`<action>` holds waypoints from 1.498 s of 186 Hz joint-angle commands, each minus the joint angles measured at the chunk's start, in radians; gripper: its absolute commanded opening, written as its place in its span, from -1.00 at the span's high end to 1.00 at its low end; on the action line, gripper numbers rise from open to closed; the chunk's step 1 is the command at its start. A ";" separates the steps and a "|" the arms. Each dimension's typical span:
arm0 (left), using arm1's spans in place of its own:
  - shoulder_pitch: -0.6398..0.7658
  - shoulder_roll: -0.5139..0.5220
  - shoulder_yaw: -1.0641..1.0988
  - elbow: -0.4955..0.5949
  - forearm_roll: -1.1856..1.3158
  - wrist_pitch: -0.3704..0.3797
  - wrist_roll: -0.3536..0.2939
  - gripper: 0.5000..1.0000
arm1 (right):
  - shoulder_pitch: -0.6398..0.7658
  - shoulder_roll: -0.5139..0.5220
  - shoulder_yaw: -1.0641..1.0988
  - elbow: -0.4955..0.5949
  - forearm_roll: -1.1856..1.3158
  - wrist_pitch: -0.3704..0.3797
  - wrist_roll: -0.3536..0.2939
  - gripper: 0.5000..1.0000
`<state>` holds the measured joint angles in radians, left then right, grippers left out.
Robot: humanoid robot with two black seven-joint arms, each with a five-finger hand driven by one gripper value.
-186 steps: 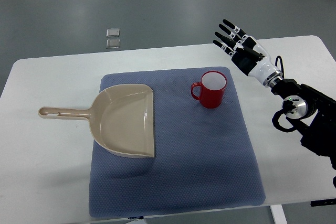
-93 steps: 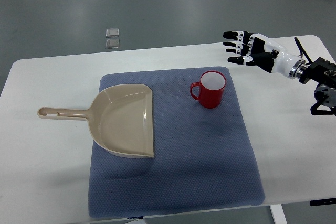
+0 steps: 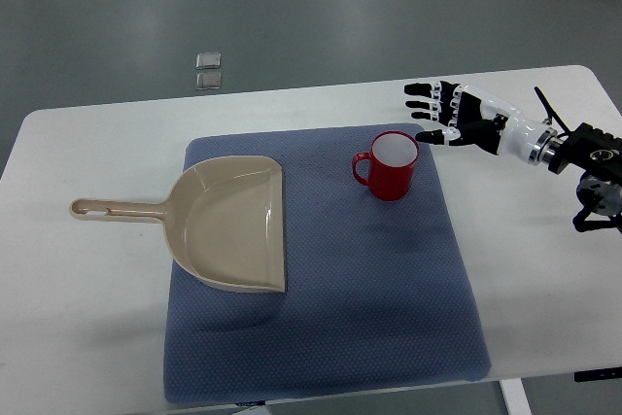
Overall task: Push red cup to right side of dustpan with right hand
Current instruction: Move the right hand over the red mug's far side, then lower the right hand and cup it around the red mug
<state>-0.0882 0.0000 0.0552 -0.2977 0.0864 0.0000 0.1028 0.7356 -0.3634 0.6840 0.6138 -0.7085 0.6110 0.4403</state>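
Right hand (image 3: pixel 449 114) closer — red cup (image 3: pixel 391 166)

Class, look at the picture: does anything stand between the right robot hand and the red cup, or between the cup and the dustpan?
Nothing visible does. Only bare mat separates the red cup from the dustpan, and the right robot hand has open space to the cup.
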 commanded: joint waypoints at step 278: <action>0.012 0.000 0.003 0.012 0.000 0.002 0.000 -1.00 | -0.144 0.156 -0.001 0.000 -0.002 -0.198 0.141 -0.73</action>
<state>-0.0759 0.0000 0.0584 -0.2856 0.0858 0.0016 0.1028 0.5968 -0.2187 0.6828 0.6136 -0.7087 0.4147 0.5788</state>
